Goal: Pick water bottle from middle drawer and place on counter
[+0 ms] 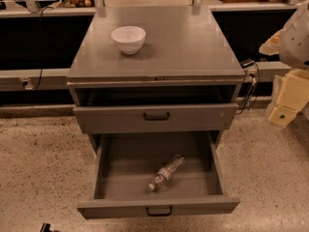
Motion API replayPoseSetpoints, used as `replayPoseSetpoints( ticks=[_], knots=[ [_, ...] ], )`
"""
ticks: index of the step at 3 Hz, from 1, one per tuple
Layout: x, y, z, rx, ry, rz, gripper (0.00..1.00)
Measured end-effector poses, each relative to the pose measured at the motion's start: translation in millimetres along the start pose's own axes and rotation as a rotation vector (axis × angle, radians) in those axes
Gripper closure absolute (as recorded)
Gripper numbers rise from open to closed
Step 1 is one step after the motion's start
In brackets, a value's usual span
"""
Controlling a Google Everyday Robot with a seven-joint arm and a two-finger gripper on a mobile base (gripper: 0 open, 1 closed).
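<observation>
The water bottle (166, 172) lies on its side in the middle drawer (126, 164), which is pulled far out. Its white cap points to the front left and its label band is around its middle. The counter (188, 42) is the grey top of the cabinet, above and behind the drawer. My gripper is in view. A white rounded part of my arm (295, 36) and the pale yellow gripper below it show at the right edge, level with the counter and well away from the bottle.
A white bowl (128, 38) stands on the counter's left rear part. The drawer above (154, 116), with a taller front, is slightly open. Cables hang to the right. Speckled floor surrounds the cabinet.
</observation>
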State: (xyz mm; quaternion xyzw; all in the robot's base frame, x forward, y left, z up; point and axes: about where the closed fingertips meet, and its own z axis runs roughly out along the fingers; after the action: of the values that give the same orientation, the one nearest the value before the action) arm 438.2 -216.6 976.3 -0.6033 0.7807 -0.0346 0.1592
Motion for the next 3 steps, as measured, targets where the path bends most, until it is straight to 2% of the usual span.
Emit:
replayPoseSetpoints(
  ticks=[1,2,3],
  knots=[
    [0.0,0.0,0.0,0.0,0.0,0.0,0.0],
    [4.2,-6.1,19.0,0.01,-0.049,-0.005,0.0],
    [1.6,-10.4,17.4,0.033,-0.062,-0.009,0.0]
  ],
)
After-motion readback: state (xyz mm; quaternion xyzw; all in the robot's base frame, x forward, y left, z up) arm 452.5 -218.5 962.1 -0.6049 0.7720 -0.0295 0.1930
